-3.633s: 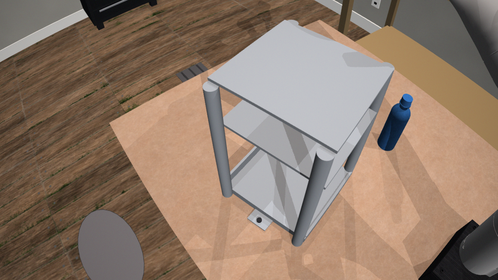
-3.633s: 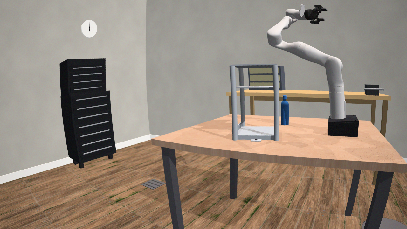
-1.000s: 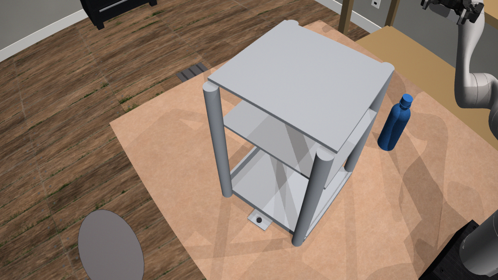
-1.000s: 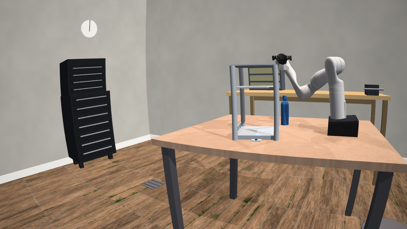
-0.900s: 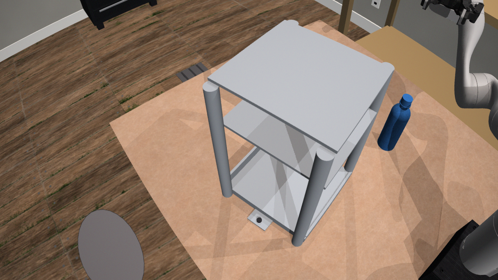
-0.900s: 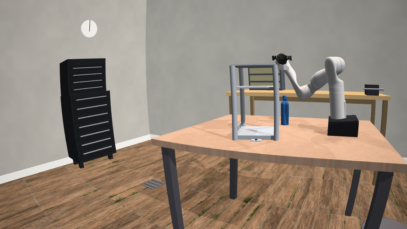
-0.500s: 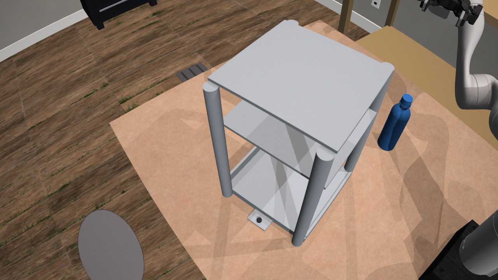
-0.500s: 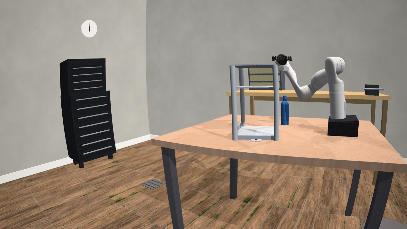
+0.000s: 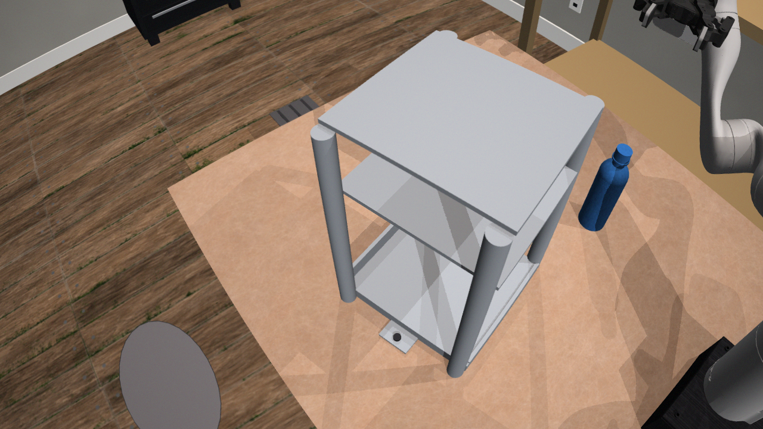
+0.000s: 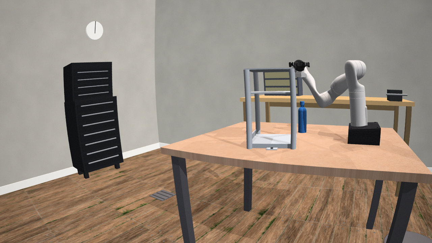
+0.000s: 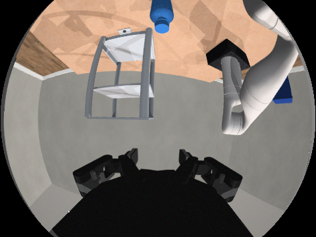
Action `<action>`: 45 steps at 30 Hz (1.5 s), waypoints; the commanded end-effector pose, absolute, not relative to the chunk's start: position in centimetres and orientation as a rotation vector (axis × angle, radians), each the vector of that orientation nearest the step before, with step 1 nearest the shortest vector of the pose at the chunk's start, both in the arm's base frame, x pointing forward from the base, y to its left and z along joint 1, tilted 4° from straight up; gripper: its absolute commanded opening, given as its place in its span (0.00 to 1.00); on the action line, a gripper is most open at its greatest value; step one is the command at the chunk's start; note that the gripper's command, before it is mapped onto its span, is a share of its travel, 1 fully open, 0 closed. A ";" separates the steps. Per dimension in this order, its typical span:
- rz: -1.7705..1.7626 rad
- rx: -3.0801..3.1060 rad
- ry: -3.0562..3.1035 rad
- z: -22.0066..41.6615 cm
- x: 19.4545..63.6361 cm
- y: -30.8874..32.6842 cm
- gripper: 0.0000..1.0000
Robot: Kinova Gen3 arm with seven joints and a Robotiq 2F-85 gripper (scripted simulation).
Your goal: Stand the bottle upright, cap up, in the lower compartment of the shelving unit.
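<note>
Bottle [image 9: 606, 189] upright, cap up, on table [image 9: 586, 320] just beside shelving unit [image 9: 458, 159], outside its lower compartment | gripper [image 9: 675, 21] well above bottle, level with shelving unit's top, fingers apart, holding nothing | bottle's long axis vertical; judged next: descend, side grasp.

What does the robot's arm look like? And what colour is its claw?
The arm is smooth, white and tube-shaped with rounded joints, rising from a black box base. Its gripper is black with two chunky fingers. No cables or markings show.
</note>
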State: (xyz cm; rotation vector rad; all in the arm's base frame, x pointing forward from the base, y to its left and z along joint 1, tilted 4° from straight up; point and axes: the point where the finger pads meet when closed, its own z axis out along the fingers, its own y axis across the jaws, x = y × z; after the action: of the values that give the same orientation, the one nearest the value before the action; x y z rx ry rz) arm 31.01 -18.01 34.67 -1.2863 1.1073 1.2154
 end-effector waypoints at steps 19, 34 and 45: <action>1.207 -1.297 1.099 31.9 30.9 -18.1 0.73; 1.208 -1.292 1.100 29.0 31.2 -18.2 0.73; 1.207 -1.292 1.100 26.7 31.4 -18.1 0.73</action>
State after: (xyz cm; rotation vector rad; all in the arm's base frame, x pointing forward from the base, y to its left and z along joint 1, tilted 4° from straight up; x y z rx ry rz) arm 31.59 -17.80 27.42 -1.2913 1.1077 1.2135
